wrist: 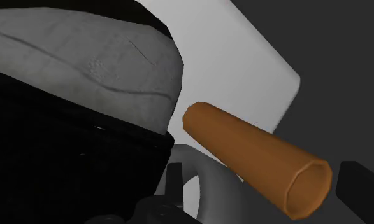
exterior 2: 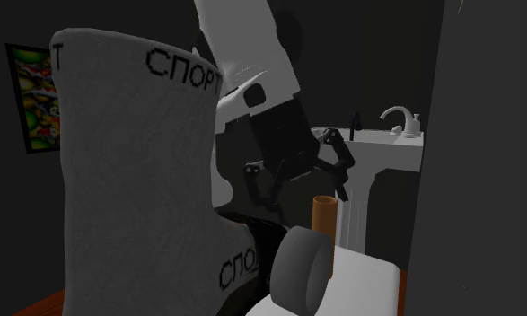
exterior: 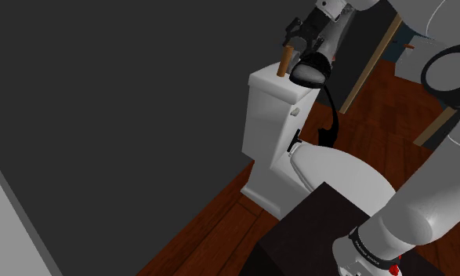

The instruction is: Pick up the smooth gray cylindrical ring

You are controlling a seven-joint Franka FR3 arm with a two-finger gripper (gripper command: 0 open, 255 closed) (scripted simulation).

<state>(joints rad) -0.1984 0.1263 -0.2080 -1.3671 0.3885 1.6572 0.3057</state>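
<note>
The smooth gray ring (exterior 2: 302, 269) stands on its edge on the white toilet tank lid (exterior 2: 369, 278), just in front of an upright brown tube (exterior 2: 324, 215). My black gripper (exterior 2: 297, 175) hangs open above and behind both, touching neither. In the wrist view the ring (wrist: 211, 184) peeks out beside one finger (wrist: 173, 180), partly hidden by the brown tube (wrist: 255, 156), which crosses in front. The gripper (wrist: 266, 173) has its fingers wide apart. In the shoulder view the gripper (exterior: 300, 38) is over the tank lid (exterior: 271, 82), close to the tube (exterior: 284, 61).
A large gray-and-black boot (exterior 2: 136, 179) lettered "СПОРТ" stands on the lid right beside the ring and fills the space on that side; it also shows as (wrist: 83, 70). A white sink (exterior 2: 387, 139) stands behind. The toilet seat (exterior: 338, 168) and the dark stand (exterior: 314, 235) lie below.
</note>
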